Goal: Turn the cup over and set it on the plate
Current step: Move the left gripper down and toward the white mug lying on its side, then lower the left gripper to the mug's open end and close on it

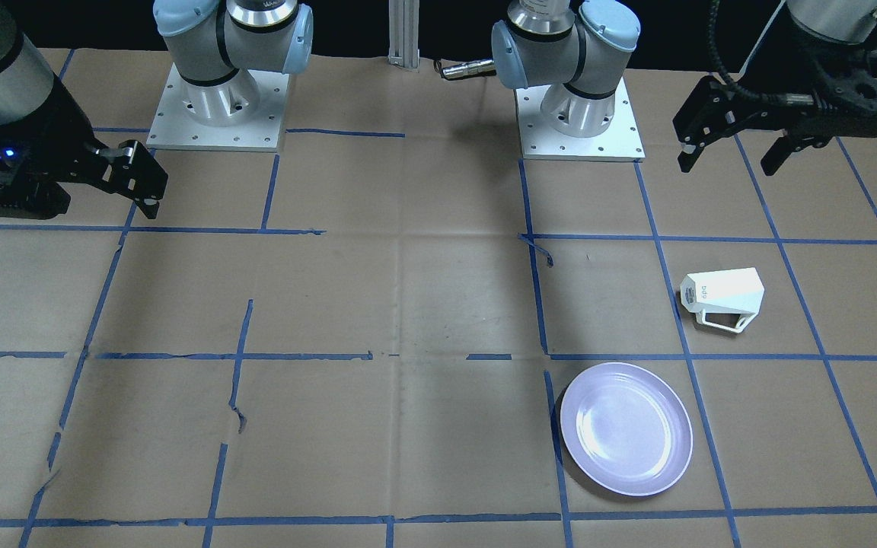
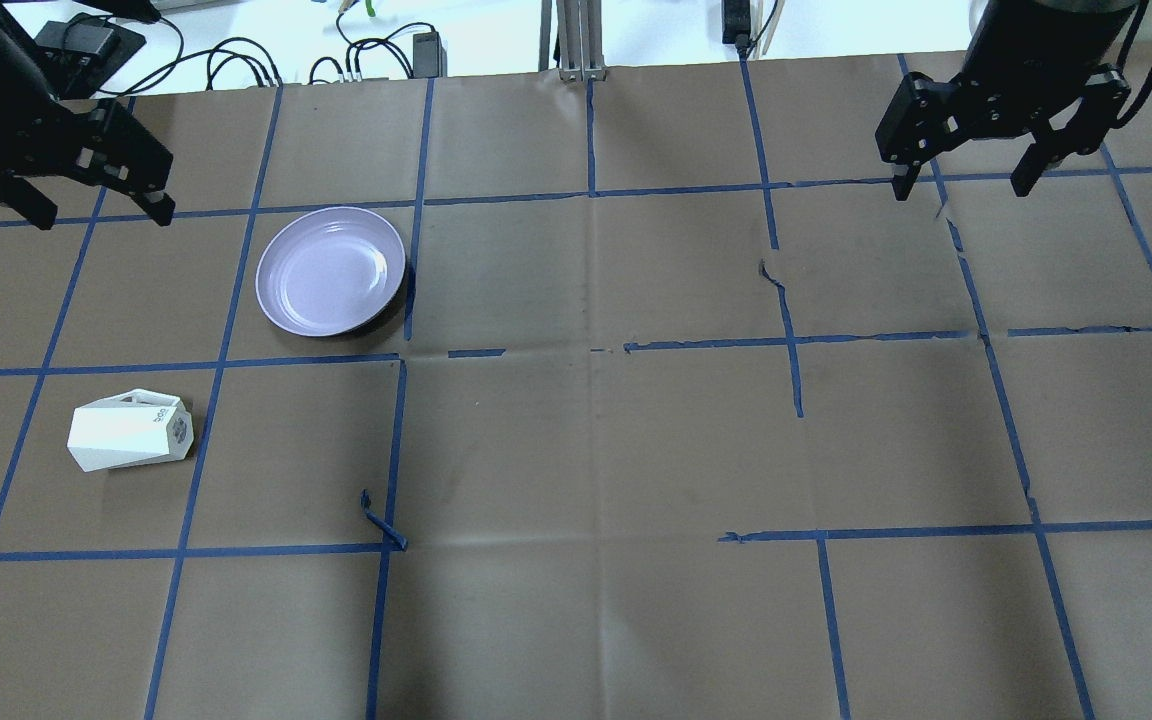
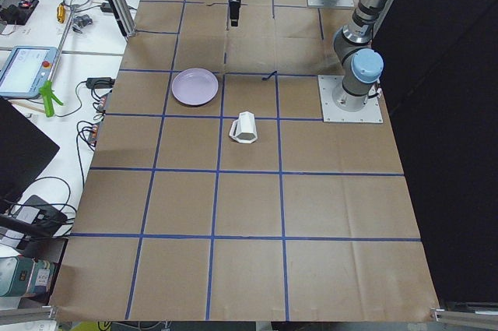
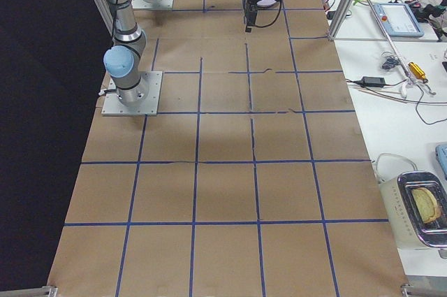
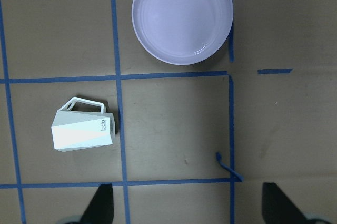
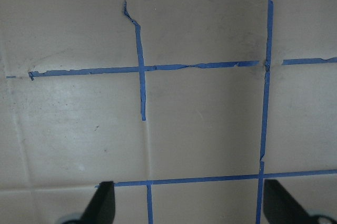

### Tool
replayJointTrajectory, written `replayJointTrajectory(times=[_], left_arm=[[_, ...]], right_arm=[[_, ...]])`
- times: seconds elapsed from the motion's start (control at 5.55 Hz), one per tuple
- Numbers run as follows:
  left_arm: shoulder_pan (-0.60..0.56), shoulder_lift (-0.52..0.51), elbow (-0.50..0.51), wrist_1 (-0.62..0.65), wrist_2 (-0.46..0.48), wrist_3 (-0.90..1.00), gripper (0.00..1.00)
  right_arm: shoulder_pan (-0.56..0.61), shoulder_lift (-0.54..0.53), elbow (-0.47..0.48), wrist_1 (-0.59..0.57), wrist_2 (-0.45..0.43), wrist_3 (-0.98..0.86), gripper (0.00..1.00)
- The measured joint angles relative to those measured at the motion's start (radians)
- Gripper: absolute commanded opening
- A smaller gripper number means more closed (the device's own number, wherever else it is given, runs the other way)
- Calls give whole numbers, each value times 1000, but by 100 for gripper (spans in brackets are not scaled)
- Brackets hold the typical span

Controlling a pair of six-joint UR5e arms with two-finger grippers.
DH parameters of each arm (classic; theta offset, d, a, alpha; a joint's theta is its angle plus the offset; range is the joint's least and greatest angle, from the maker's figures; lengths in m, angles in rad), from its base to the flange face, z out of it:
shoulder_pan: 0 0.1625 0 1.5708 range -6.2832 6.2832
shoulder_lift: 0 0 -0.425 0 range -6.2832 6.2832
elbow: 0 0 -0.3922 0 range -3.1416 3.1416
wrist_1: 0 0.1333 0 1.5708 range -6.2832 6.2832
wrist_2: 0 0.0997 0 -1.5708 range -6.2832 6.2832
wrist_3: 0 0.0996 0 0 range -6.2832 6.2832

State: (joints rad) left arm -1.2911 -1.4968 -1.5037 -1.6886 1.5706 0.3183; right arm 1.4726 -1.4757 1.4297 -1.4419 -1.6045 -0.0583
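Observation:
The white faceted cup (image 2: 131,432) lies on its side on the brown paper, narrow base pointing toward the table's middle and handle toward the far edge. It also shows in the front view (image 1: 722,293) and the left wrist view (image 5: 84,132). The lavender plate (image 2: 331,270) sits empty a little beyond it, also in the front view (image 1: 626,428) and the left wrist view (image 5: 182,16). My left gripper (image 2: 101,212) hovers open and empty, high above the table beyond the cup. My right gripper (image 2: 959,188) hangs open and empty over the far right side.
The two arm bases (image 1: 218,99) (image 1: 579,106) stand at the robot's edge. An aluminium post (image 2: 576,40) and cables lie beyond the far edge. Blue tape lines mark a grid on the paper. A side bench with devices (image 3: 27,66) runs along the operators' side.

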Motion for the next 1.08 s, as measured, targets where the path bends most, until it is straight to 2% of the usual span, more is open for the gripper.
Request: replayJointTrajectory(times=[0.36, 0.72, 1.08], left_arm=[[180, 22, -38, -3, -5, 303, 98], [366, -14, -42, -1, -11, 568, 98], [491, -116, -40, 6, -83, 653, 98]], right_arm=[[0, 0, 0, 0, 0, 0, 100], [0, 0, 0, 0, 0, 0, 100], [0, 0, 0, 0, 0, 0, 100]])
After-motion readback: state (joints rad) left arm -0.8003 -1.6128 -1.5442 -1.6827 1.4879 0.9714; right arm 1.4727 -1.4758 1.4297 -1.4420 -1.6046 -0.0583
